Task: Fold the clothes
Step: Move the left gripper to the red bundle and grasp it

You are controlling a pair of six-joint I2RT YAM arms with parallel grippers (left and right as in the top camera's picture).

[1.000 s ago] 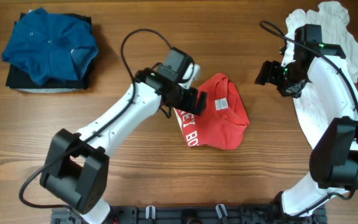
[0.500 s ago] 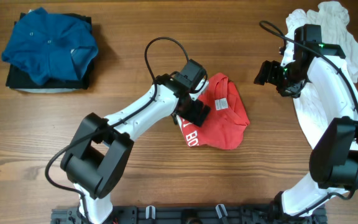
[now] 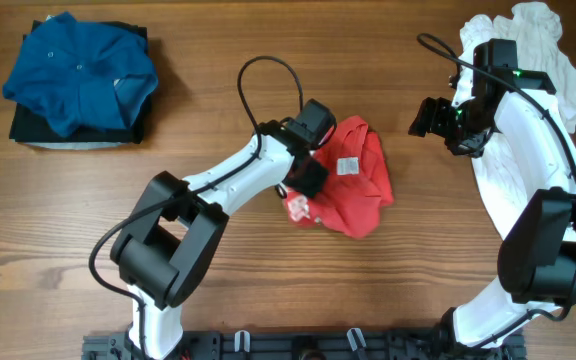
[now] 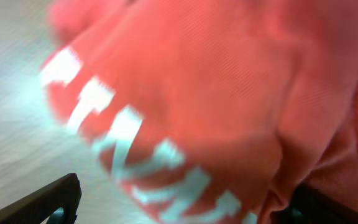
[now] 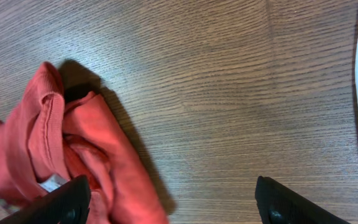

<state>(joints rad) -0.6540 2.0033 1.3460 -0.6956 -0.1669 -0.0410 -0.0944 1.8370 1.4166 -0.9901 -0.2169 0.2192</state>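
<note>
Clothes lie in three places on your counter (image 3: pixel 218 60). You see the red T-shirt (image 3: pixel 358 185) crumpled near the middle, with white letters showing at its left edge. Your left gripper (image 3: pixel 308 180) is wide open at that edge; red cloth sits between its jaws, and they do not pinch it. Your right gripper (image 3: pixel 426 117) is open too, above bare wood just right of the shirt. A white pile (image 3: pixel 538 40) lies at the far right, and a blue garment (image 3: pixel 78 70) lies on a dark garment (image 3: pixel 28 125) at the far left.
</note>
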